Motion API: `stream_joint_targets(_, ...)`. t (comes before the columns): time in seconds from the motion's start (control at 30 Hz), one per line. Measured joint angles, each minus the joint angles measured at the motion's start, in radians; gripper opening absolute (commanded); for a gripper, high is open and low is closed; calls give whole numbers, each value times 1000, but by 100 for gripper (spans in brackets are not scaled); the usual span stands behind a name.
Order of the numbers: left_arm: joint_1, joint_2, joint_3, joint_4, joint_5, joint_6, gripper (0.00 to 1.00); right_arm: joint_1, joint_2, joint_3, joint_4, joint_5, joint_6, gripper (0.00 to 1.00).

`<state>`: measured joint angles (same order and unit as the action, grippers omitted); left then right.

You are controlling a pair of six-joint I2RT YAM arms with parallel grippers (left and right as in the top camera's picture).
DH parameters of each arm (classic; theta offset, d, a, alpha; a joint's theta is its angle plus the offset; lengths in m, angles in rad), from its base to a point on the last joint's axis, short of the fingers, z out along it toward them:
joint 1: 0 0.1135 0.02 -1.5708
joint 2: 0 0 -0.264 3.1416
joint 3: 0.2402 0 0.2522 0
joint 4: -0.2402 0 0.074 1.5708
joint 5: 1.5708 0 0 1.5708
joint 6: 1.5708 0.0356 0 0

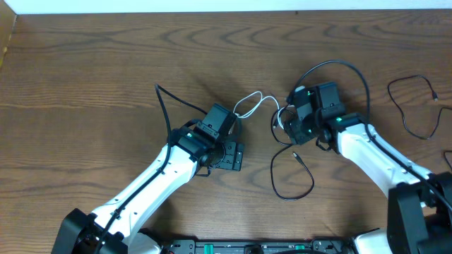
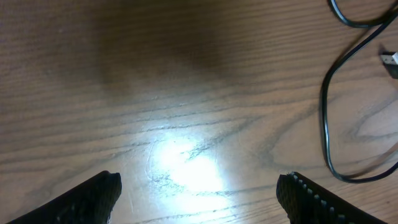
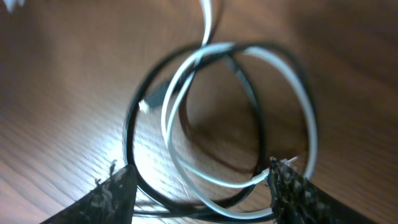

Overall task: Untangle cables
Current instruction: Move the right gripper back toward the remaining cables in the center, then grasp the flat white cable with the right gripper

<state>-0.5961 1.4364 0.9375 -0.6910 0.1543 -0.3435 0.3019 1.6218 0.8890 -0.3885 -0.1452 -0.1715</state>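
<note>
A white cable [image 1: 256,101] runs from beside my left wrist to my right gripper [image 1: 289,125], where it is looped together with a black cable. In the right wrist view the white cable [image 3: 186,93] and the black cable [image 3: 129,130] form overlapping loops on the table. They lie between my right gripper's [image 3: 199,193] open jaws, which hover just over them. A black cable loop [image 1: 293,176] with a small plug lies in front. My left gripper [image 1: 227,155] is open over bare wood [image 2: 199,193], with a black cable [image 2: 324,106] and a plug [image 2: 390,61] off to its right.
Another thin black cable [image 1: 413,106] lies looped at the far right of the wooden table [image 1: 85,85]. Thicker black arm wires [image 1: 342,65] rise near the left wrist [image 1: 162,106] and arch over the right wrist.
</note>
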Motion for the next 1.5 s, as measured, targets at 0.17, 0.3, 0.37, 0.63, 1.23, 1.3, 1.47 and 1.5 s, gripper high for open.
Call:
stream_joint_targets(0.17,0,0,0,-5,0,0,85,0,57,0,-31,8,-113,64)
stream_joint_targets(0.3,0,0,0,-5,0,0,85,0,83,0,-27,12,-158,25)
stream_joint_targets(0.37,0,0,0,-5,0,0,86,0,84,0,-18,12,-167,1)
stream_joint_targets(0.63,0,0,0,-5,0,0,85,0,57,0,-48,-12,-122,1)
stream_joint_targets(1.23,0,0,0,-5,-2,0,85,-51,-571,81,160,-317,138,6)
stream_joint_targets(1.3,0,0,0,-5,-3,0,85,-55,-608,82,154,-253,178,15)
stream_joint_targets(1.47,0,0,0,-3,-3,0,85,-56,-608,87,14,-159,215,27)
stream_joint_targets(1.5,0,0,0,-2,-3,0,85,-56,-596,87,-31,-156,213,29)
